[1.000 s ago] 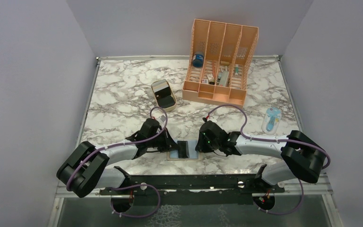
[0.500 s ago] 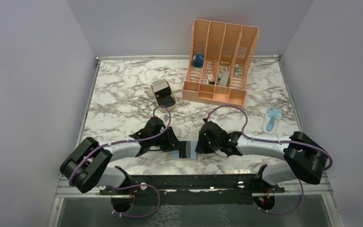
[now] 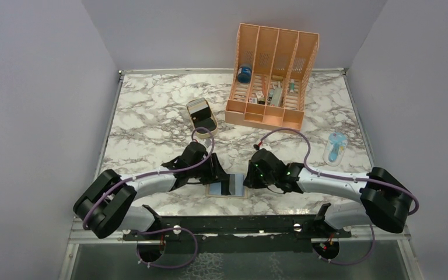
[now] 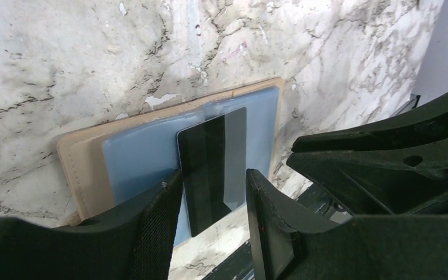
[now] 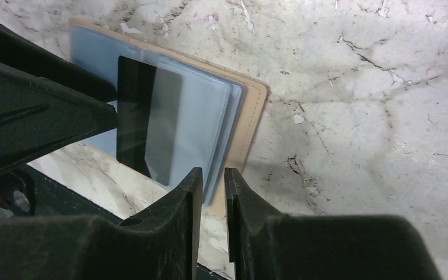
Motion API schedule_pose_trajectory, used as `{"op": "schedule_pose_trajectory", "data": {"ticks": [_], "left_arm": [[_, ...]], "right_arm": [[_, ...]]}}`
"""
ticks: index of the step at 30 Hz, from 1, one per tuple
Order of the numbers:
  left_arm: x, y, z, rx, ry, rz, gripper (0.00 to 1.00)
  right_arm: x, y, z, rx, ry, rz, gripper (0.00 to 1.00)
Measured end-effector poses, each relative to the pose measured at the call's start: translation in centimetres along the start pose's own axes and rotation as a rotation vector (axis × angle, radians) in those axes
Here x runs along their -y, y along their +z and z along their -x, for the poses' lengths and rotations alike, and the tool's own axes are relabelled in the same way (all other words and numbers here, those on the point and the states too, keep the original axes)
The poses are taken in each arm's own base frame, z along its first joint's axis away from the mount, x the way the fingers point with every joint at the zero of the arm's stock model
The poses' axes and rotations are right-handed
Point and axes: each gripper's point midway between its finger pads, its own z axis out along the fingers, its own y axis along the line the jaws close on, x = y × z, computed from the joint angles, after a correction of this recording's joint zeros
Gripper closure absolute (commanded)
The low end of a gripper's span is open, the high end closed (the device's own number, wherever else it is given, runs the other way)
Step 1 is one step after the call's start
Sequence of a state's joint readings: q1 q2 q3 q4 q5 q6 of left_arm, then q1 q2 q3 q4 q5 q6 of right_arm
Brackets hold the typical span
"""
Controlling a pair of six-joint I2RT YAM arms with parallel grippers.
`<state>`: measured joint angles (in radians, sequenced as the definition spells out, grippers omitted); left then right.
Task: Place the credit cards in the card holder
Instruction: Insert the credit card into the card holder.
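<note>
The card holder [image 3: 214, 190] lies open and flat near the table's front edge, tan outside [image 4: 73, 163] with light-blue pockets [image 5: 204, 116]. A black credit card [image 4: 204, 157] sits partly inside a pocket. Its covered part shows grey through the sleeve [image 5: 163, 122], and its free end lies over the holder. My left gripper [image 4: 213, 178] is open, one finger on each side of the card's free end. My right gripper [image 5: 211, 172] stands over the holder's other edge with only a narrow gap between its jaws and nothing between them. In the top view both grippers flank the card [image 3: 232, 185].
An orange slotted organizer [image 3: 271, 81] with a blue jar [image 3: 244, 74] stands at the back. A tan oval tray [image 3: 202, 116] lies behind the left arm. A blue-and-white object [image 3: 335, 147] lies at the right. A black rail [image 3: 239, 224] runs just below the table's front edge.
My left gripper has opened and let go of the card, which now sits further into the pocket. The left arm has shifted slightly to the right. The right arm has moved only a little.
</note>
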<state>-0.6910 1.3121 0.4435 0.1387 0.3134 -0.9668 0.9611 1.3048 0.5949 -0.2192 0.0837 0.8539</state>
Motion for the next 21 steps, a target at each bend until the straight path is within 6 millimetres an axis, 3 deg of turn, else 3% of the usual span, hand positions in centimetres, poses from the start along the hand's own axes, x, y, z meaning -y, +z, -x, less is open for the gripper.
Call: {"op": "schedule_pose_trajectory", "data": {"ticks": [9,21], "left_arm": [[-0.2,0.8,-1.1,-0.026,0.012,0.017,0.62],[1.3,1.8,-1.8,-0.045,0.048,0.004,0.66]], "right_arm": [[1.8,1.2,-1.7,-0.045,0.0,-0.062,0.83],[1.2,1.9,-1.1,-0.025,0.002,-0.039,0.85]]}}
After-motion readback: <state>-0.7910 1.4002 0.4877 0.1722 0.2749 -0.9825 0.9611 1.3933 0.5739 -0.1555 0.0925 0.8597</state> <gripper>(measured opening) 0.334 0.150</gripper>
